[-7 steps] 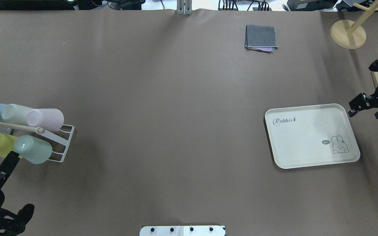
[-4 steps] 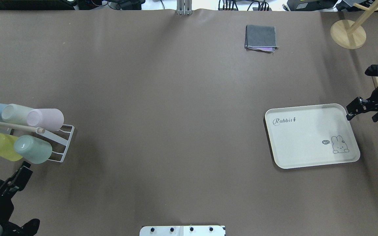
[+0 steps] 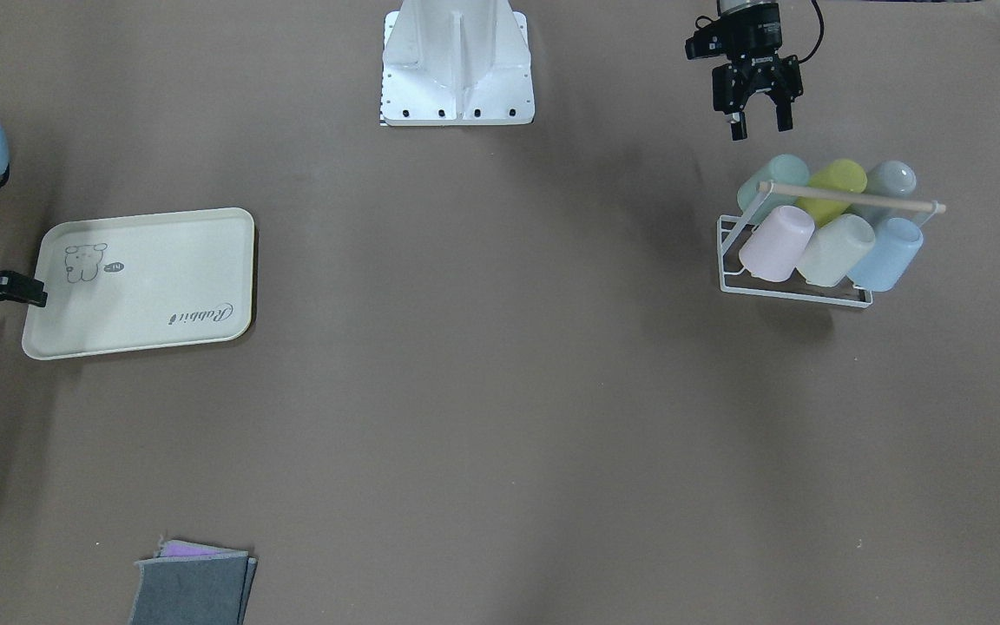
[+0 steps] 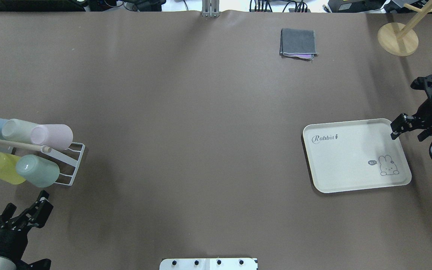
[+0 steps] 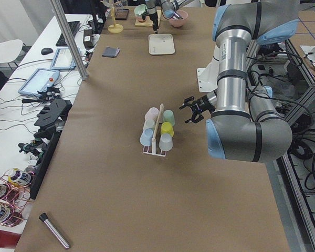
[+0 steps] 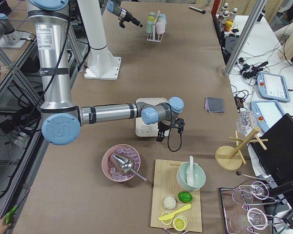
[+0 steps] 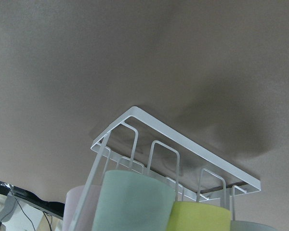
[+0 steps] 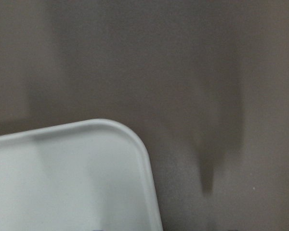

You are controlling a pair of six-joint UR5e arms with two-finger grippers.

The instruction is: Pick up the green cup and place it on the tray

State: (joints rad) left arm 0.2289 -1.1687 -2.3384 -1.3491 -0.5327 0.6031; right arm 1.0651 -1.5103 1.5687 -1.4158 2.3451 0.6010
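Observation:
The green cup lies on its side in the near row of a white wire rack, beside a lime cup; it also shows in the front-facing view and at the bottom of the left wrist view. My left gripper hangs open and empty a short way on the robot's side of that cup, apart from it. The cream tray lies flat at the right with nothing on it. Over its far right corner, my right gripper stands open and holds nothing.
Pink, pale and blue cups fill the rack's far row under a wooden rod. A folded grey cloth and a round wooden stand base sit at the far side. A pink bowl and cutting board lie beyond the tray.
My left gripper has come down lower near the cups. My right gripper has come down lower over the tray's far right corner.

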